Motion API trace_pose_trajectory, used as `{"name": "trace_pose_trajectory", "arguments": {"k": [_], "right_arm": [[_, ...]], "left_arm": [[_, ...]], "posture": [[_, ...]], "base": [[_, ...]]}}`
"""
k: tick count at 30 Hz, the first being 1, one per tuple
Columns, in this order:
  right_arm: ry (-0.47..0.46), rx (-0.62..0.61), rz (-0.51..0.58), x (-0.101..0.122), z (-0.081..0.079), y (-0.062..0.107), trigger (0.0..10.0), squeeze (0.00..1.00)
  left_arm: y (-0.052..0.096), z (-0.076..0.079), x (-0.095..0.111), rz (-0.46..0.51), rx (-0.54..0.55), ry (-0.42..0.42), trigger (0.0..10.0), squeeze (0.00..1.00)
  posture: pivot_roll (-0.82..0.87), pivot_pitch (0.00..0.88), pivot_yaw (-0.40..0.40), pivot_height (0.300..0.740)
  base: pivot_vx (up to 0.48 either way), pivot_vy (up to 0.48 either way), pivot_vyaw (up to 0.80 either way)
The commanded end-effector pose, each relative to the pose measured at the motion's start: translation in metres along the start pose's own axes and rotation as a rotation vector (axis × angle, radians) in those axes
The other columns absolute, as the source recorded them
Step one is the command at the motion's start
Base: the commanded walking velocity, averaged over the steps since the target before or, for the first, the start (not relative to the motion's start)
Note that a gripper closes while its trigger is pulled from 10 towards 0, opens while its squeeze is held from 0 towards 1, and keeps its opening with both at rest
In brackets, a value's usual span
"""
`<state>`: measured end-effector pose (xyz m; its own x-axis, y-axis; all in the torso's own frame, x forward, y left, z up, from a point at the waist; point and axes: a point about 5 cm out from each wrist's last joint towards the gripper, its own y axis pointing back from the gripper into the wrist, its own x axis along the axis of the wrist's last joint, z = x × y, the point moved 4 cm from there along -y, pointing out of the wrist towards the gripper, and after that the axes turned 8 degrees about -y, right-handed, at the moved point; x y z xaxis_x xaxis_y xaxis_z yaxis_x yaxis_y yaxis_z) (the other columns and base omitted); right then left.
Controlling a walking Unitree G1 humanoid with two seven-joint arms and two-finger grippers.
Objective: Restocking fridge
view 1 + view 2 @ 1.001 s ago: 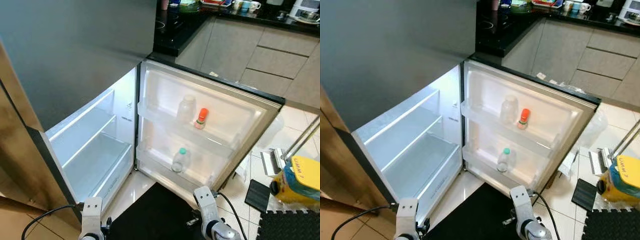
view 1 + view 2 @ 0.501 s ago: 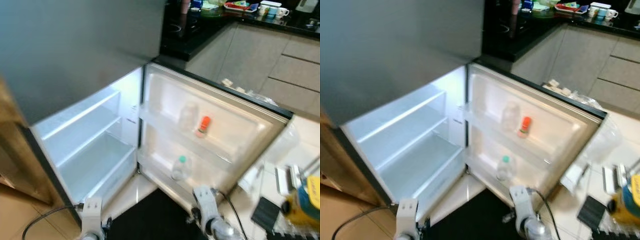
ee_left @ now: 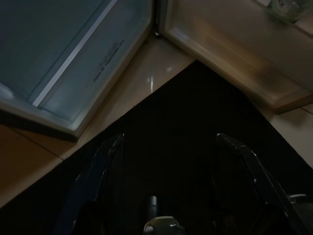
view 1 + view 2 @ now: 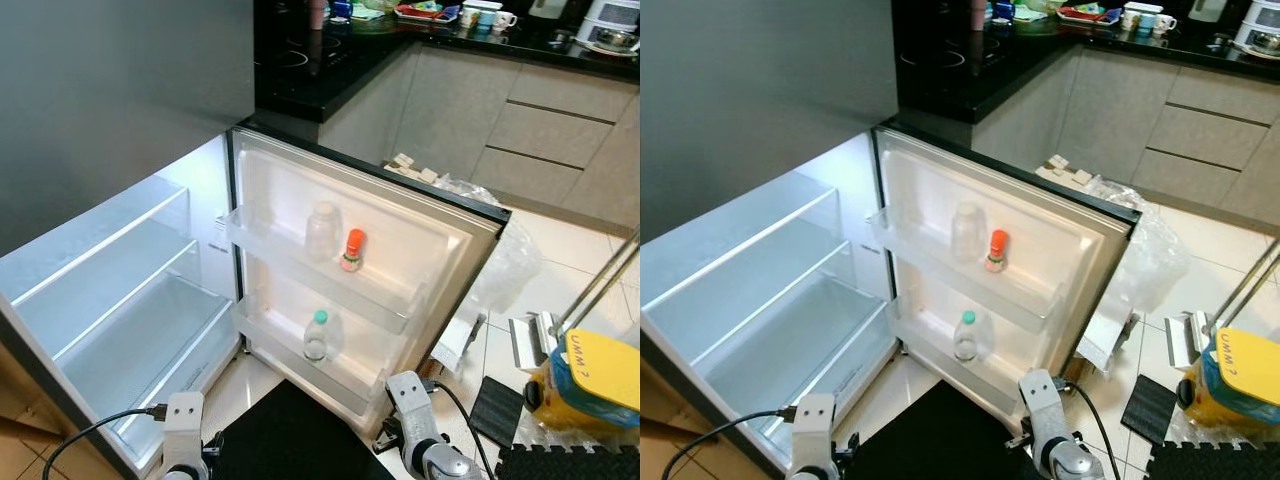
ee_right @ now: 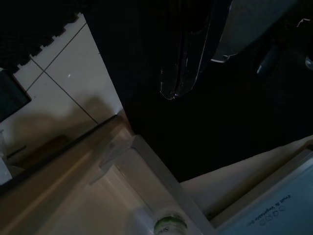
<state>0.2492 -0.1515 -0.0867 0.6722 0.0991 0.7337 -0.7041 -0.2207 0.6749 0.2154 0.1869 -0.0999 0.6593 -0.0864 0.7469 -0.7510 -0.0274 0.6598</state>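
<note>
With the spread-fingered, empty left gripper [image 3: 168,181] and the right gripper [image 5: 195,58], whose finger state cannot be told, hung low over the black floor mat [image 4: 290,440], the open white fridge door [image 4: 440,250] ahead is best approached squarely before stock is fetched.

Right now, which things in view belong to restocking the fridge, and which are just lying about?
Job:
open fridge door
clear jar, upper door shelf
orange-capped bottle beside it
green-capped bottle, lower door shelf

Lying about:
yellow container
plastic bag
black floor mat
countertop mugs
</note>
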Motion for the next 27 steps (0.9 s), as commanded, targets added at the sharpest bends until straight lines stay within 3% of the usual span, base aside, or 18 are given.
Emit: {"name": "trace_pose_trajectory", "arguments": {"k": [1,11,27], "right_arm": [[0.012,0.005,0.008,0.0022,-0.0013,-0.0006,10.0,0.0],[0.018,0.001,0.008,0.002,-0.0007,-0.0004,10.0,0.0],[0.016,0.004,0.015,0.0031,-0.002,-0.0007,10.0,0.0]], "left_arm": [[0.0005,0.0016,-0.001,0.002,-0.003,0.005,10.0,0.0],[0.0005,0.0048,-0.0016,-0.001,-0.017,0.0,10.0,0.0],[0.0018,-0.0004,-0.0037,-0.001,0.014,0.025,10.0,0.0]], "posture": [[-0.09,0.0,-0.072,0.74],[-0.09,0.0,-0.067,0.74],[-0.09,0.0,-0.068,0.74]], "base": [[0.0,0.0,0.0],[0.0,-0.48,0.0],[0.0,0.0,0.0]]}}
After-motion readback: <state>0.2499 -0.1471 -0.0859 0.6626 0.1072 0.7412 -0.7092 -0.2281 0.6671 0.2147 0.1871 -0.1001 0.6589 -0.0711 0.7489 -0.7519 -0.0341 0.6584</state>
